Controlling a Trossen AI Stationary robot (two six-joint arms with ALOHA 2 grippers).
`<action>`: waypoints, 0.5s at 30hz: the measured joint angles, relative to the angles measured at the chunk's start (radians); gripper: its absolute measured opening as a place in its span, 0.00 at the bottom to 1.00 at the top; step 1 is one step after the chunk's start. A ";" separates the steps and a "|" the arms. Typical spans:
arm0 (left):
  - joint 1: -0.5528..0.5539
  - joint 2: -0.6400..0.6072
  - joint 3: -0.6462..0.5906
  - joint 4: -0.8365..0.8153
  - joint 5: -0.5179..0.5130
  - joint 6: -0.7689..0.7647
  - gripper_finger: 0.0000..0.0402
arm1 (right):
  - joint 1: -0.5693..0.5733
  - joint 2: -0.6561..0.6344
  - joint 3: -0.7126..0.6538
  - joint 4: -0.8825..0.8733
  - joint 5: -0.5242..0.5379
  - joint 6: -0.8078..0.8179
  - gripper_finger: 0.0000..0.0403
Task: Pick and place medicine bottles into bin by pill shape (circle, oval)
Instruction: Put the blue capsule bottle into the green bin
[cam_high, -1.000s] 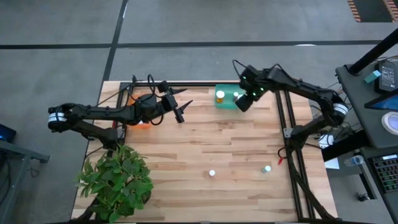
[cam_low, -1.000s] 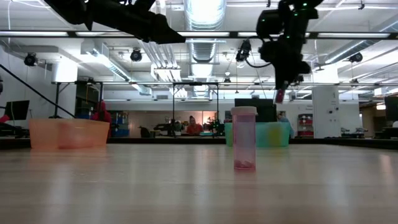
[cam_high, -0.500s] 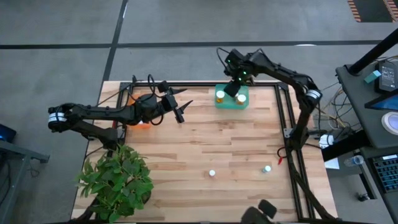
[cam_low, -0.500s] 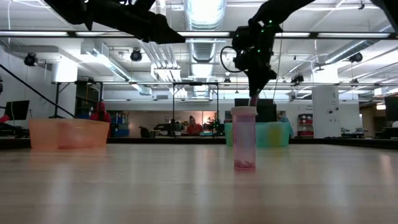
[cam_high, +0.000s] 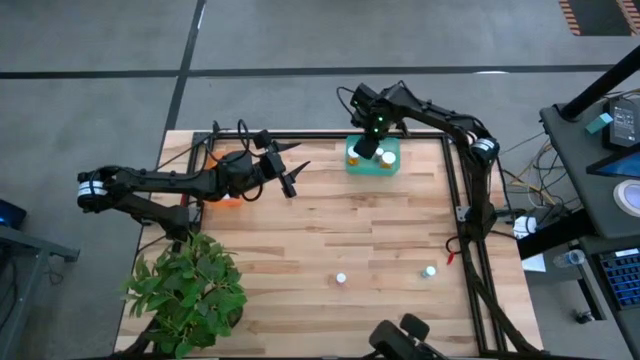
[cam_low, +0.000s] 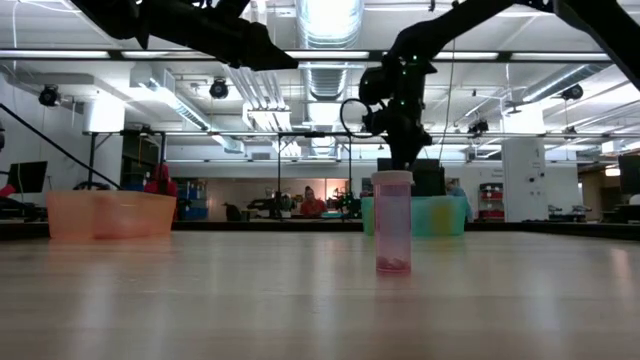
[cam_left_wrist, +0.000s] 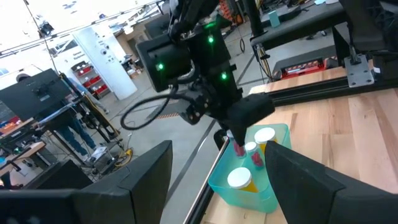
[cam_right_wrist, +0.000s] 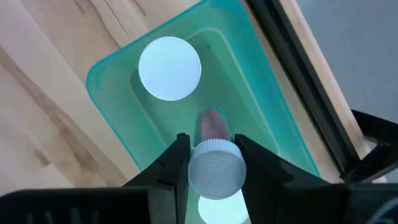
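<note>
Above the green bin (cam_high: 392, 166) at the table's far edge, my right gripper (cam_high: 366, 147) is shut on a pink medicine bottle with a white cap (cam_right_wrist: 214, 169). White-capped bottles (cam_right_wrist: 170, 68) (cam_left_wrist: 239, 178) stand inside the bin. Two bottles (cam_high: 341, 279) (cam_high: 429, 271) stand on their bases near the table's near edge, and one of them shows up close in the low view as a pink bottle (cam_low: 392, 222). My left gripper (cam_high: 294, 169) hangs open and holds nothing at the far left, beside the orange bin (cam_low: 110, 213). My right gripper pinches the pink bottle at its white cap (cam_right_wrist: 214, 149) between its two fingers (cam_right_wrist: 177, 163), coming from above and pointing steeply down. The pink body (cam_left_wrist: 238, 148) hangs upright below the fingers, clear of the green bin and over its inside.
A potted plant (cam_high: 190, 290) fills the near left corner. A black metal frame (cam_high: 462, 190) runs along the table's right and far edges. Bare wooden boards (cam_high: 330, 220) lie between the bins and the two standing bottles.
My right gripper has swung toward the table's left and far edge with the pink bottle, from the green bin's right end to above its middle, and has rolled somewhat about its pointing line. It has stayed shut on the bottle.
</note>
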 joint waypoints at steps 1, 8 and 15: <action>0.000 0.000 0.000 0.000 0.000 0.000 0.59 | 0.000 0.005 0.000 0.001 0.001 -0.002 0.25; 0.000 0.000 0.000 0.000 0.000 0.000 0.59 | 0.000 0.054 0.000 0.018 0.017 -0.014 0.25; 0.000 0.000 0.000 0.000 0.000 0.000 0.59 | 0.000 0.100 -0.001 0.014 0.019 -0.022 0.25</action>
